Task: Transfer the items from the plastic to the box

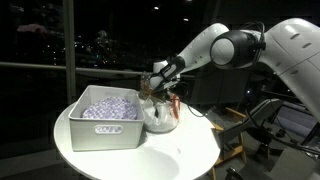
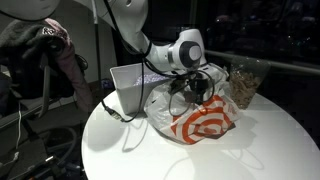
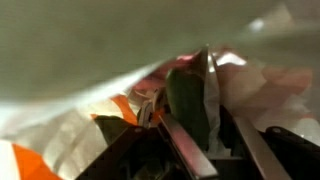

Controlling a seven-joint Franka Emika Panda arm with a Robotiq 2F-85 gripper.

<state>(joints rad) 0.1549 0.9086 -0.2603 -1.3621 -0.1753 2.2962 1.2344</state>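
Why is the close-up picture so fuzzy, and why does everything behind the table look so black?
Wrist view: the lens is very close to the plastic bag, so everything is soft and out of focus. Both exterior views: the room behind is dark while the white table is brightly lit. In an exterior view, small lights speckle the window.

- A crumpled white plastic bag (image 2: 205,125) with an orange-red ring print sits slumped on the round white counter (image 2: 270,150); up close its creased white and orange folds fill the wrist view, and a dark green item can be made out inside
- A grey rectangular box (image 1: 100,132) stands upright and open-topped on the counter just beside the bag, holding a rounded purple-and-white patterned item
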